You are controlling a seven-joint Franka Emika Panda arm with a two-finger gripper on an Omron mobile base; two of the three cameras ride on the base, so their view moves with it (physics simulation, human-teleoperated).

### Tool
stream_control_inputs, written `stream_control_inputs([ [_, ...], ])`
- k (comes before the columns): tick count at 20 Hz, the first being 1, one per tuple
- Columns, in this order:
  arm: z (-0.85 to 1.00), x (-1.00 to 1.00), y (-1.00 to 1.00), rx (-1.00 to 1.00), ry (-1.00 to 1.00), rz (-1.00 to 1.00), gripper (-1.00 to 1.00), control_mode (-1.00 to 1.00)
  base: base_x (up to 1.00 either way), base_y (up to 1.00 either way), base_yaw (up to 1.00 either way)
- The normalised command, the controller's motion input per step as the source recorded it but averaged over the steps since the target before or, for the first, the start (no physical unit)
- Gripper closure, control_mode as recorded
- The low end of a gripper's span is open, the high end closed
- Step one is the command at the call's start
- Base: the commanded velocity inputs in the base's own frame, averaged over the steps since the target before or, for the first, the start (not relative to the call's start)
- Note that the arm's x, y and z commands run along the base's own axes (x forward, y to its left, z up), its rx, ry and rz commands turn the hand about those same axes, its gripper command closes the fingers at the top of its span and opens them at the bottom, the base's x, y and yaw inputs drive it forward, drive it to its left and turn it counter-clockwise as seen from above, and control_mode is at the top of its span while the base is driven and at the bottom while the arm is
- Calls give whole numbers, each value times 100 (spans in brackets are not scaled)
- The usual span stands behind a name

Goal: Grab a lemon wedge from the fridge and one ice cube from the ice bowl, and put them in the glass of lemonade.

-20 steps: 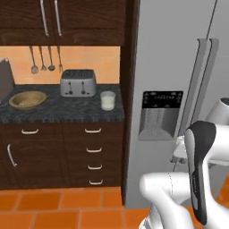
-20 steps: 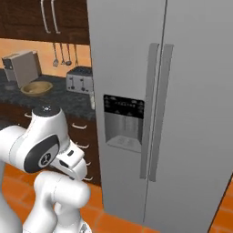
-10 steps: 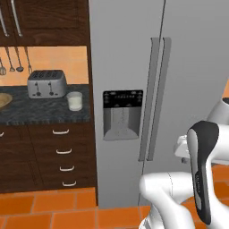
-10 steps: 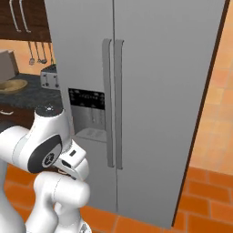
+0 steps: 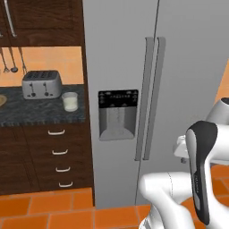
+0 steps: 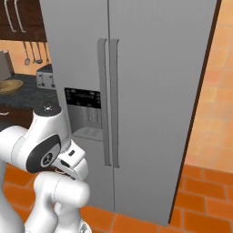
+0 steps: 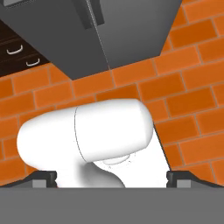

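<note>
Views have slid right; smooth grey fridge [image 5: 179, 67] now centred; end effector [image 7: 112, 177] fingers wide apart

No readable text anywhere. Closest candidate: the black panel of the dispenser [image 5: 117, 97] on the fridge [image 5: 188, 67], left of its two handles, has rows of pale marks, too small and blurred to read in either base view. Nothing legible on the toaster [image 5: 41, 84], left of the fridge.
</note>
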Motion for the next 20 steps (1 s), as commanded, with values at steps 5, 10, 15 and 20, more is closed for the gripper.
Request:
stream_control_inputs([
  [5,0,0,0,0,0,0,-100,100,-13,-2,0],
  [10,0,0,0,0,0,0,-100,100,6,1,0],
  [15,0,0,0,0,0,0,-100,100,8,3,0],
  [20,0,0,0,0,0,0,-100,100,17,0,0],
])
